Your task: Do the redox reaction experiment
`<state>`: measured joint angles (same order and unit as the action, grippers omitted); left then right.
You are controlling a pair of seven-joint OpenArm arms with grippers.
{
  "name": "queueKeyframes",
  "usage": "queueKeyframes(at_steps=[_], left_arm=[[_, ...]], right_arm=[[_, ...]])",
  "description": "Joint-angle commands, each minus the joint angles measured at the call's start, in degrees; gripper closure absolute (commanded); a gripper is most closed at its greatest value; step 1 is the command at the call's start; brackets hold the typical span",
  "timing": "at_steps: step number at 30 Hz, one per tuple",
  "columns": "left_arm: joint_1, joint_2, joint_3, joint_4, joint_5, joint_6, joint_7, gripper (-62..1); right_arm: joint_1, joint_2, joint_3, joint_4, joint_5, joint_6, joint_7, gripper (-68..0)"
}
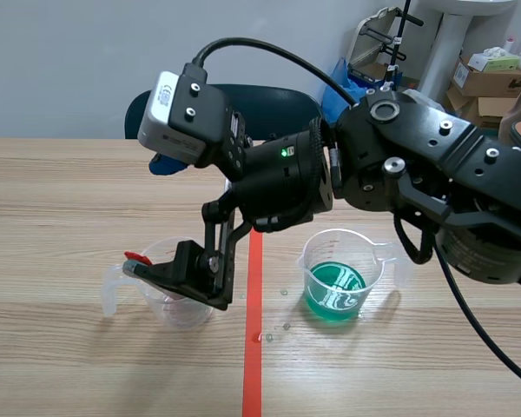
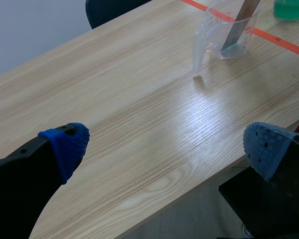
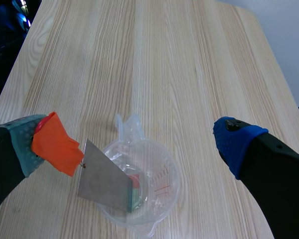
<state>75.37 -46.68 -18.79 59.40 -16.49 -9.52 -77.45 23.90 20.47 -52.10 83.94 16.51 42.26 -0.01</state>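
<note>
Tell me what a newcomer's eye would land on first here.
The black right arm stretches past the red tape line. Its gripper hangs open over a clear cup. A grey metal strip leans in that cup, its orange end against one finger pad. On the other side of the line, a second cup holds bright green liquid.
</note>
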Motion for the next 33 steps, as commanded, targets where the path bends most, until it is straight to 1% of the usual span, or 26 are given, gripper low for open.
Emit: queueKeyframes(at_steps=[1, 5, 8, 9, 13, 15, 17, 20, 26, 28, 30, 33], left_arm=[[0.1, 0.9, -0.3, 0.5, -0.4, -0.1, -1.2, -62.3], [0.1, 0.9, -0.3, 0.6, -0.4, -0.1, -1.2, -62.3], [0.1, 1.8, -0.3, 0.6, -0.3, -0.5, -1.2, -62.3], [0.1, 2.4, -0.3, 0.6, -0.3, -0.5, -1.2, -62.3], [-4.3, 5.8, -0.3, 0.6, 0.2, -0.5, -1.2, -62.3], [-6.4, 7.4, -0.3, 1.1, 1.5, -0.5, -1.2, -62.3], [-7.7, 8.9, -0.3, 2.3, 4.4, -0.5, -1.2, -62.3], [-7.9, 11.2, -0.3, 5.3, 8.3, -0.4, -1.2, -62.3], [-8.0, 17.8, -1.0, 12.7, 13.2, -0.4, -0.6, -62.3], [-8.4, 20.3, -1.5, 15.1, 15.6, -0.4, 0.7, -62.3], [-9.5, 22.7, -2.4, 16.8, 18.1, -0.4, 2.6, -62.3], [-10.5, 25.2, -3.8, 18.5, 21.1, -0.4, 4.1, -62.3]], right_arm=[[-1.4, 0.1, 0.7, 1.9, 0.8, 0.5, 0.8, -67.9], [-4.7, 1.4, 0.7, 6.3, 0.9, 0.5, 0.8, -67.9], [-7.4, 3.6, 0.7, 11.6, 1.1, 0.5, 0.9, -67.9], [-8.5, 4.6, 0.7, 13.5, 1.3, -0.1, 0.8, -67.9], [-12.5, 9.2, 1.7, 19.6, 3.6, -7.2, 0.9, -67.9], [-14.8, 11.2, 4.0, 21.7, 5.3, -10.2, 1.4, -67.9], [-17.5, 12.8, 7.4, 23.2, 7.0, -11.6, 2.7, -67.9], [-22.2, 14.6, 13.9, 24.5, 7.6, -12.8, 5.4, -67.9], [-32.2, 16.5, 28.4, 25.0, 8.4, -12.9, 8.6, -67.9], [-35.6, 16.5, 33.3, 25.0, 8.7, -12.9, 8.6, -67.9], [-38.7, 16.5, 38.0, 25.0, 9.9, -12.9, 9.2, -67.9], [-43.1, 16.5, 44.3, 25.9, 11.5, -12.7, 9.6, -67.9]])
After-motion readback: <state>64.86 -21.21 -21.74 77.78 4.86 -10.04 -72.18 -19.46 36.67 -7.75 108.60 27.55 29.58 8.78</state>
